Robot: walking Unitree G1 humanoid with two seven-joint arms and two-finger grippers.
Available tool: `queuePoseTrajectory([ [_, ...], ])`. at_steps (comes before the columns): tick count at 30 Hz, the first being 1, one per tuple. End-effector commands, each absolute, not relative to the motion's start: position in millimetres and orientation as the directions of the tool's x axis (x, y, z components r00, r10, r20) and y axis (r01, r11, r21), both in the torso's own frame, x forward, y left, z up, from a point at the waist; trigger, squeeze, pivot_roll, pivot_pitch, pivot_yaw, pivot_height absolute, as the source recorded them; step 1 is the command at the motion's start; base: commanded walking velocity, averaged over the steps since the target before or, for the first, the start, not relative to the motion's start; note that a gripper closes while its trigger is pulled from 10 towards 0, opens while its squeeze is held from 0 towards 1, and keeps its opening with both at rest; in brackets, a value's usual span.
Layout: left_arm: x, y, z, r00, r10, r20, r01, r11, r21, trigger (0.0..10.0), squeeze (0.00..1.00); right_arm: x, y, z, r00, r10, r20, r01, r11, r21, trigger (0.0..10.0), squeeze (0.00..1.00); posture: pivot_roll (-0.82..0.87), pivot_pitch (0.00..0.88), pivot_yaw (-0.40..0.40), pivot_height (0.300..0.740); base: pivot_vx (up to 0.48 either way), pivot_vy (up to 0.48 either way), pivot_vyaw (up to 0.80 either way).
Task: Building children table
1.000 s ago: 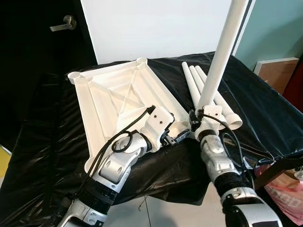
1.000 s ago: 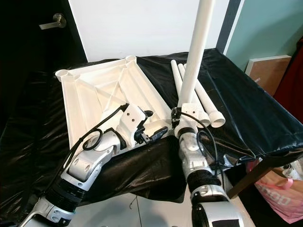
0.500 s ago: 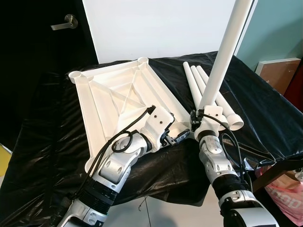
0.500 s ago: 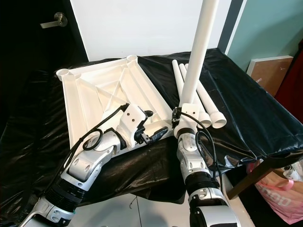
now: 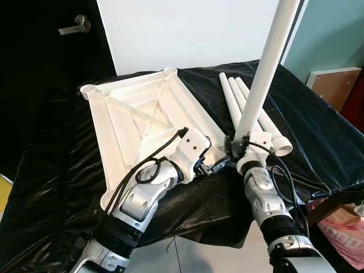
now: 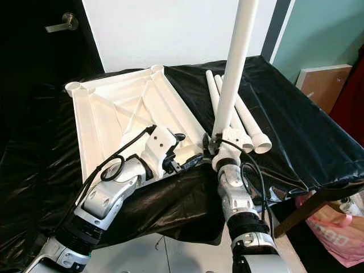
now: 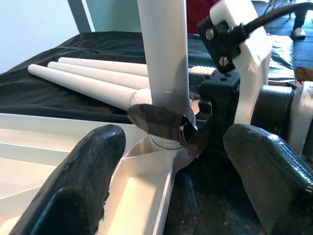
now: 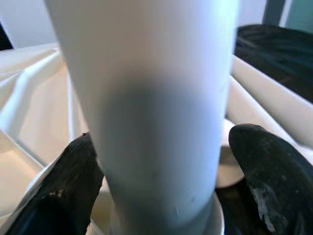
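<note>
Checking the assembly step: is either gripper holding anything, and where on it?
The right gripper is open around the upright white table leg near its bottom end; the left gripper holds nothing.

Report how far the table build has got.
Done: the tabletop lies upside down on the black cloth. Under way: one leg stands upright in the near corner socket, the right gripper open around it, the left gripper open beside it. Left: three legs on the cloth.

- Black plastic sheet (image 5: pixel 318 131), crinkled, draped over the work surface.
- White panel (image 5: pixel 187 31) upright at far side.
- Door lever (image 5: pixel 74 25), far left.
- Brown board (image 5: pixel 335 85) leaning, right.
- Pink bag (image 5: pixel 341 233), near right.
</note>
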State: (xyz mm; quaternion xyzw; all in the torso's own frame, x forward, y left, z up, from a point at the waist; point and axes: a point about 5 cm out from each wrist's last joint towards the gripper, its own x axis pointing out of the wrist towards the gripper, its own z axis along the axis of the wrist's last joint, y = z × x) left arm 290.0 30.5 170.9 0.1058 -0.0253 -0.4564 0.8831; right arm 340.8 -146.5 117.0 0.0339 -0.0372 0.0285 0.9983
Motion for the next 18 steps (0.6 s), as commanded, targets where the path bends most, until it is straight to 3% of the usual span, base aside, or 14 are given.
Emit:
queuePoseTrajectory([
  [1,287.2,27.4,171.5,0.537,-0.841,-0.068,0.829,0.512,0.226,10.0,0.00,339.0,-147.6,117.8,0.991,0.097,0.089,-0.103,0.992,0.065,10.0,1.00,-0.15,0.000,-0.006,0.740,0.000,0.000,0.00],
  [3,287.1,27.0,171.3,0.537,-0.841,-0.068,0.829,0.512,0.224,10.0,0.00,337.4,-156.2,121.7,0.972,0.215,0.100,-0.219,0.975,0.029,10.0,0.94,-0.15,0.000,-0.005,0.740,0.000,0.000,0.00],
  [4,287.1,26.8,171.2,0.537,-0.841,-0.068,0.830,0.512,0.223,10.0,0.00,337.3,-159.3,123.3,0.958,0.269,0.097,-0.270,0.963,0.004,10.0,0.00,-0.15,0.000,-0.005,0.740,0.000,0.000,0.00],
  [13,289.7,27.2,171.9,0.541,-0.839,-0.066,0.827,0.515,0.226,10.0,0.00,348.2,-163.4,122.5,0.880,0.474,-0.018,-0.473,0.873,-0.115,10.0,0.00,-0.16,0.000,-0.002,0.740,0.000,0.000,0.00],
  [18,292.0,28.4,172.8,0.552,-0.832,-0.063,0.819,0.526,0.230,10.0,0.00,354.4,-164.1,118.9,0.880,0.472,-0.061,-0.475,0.869,-0.136,10.0,0.00,-0.15,0.000,-0.006,0.740,0.000,0.000,0.00],
])
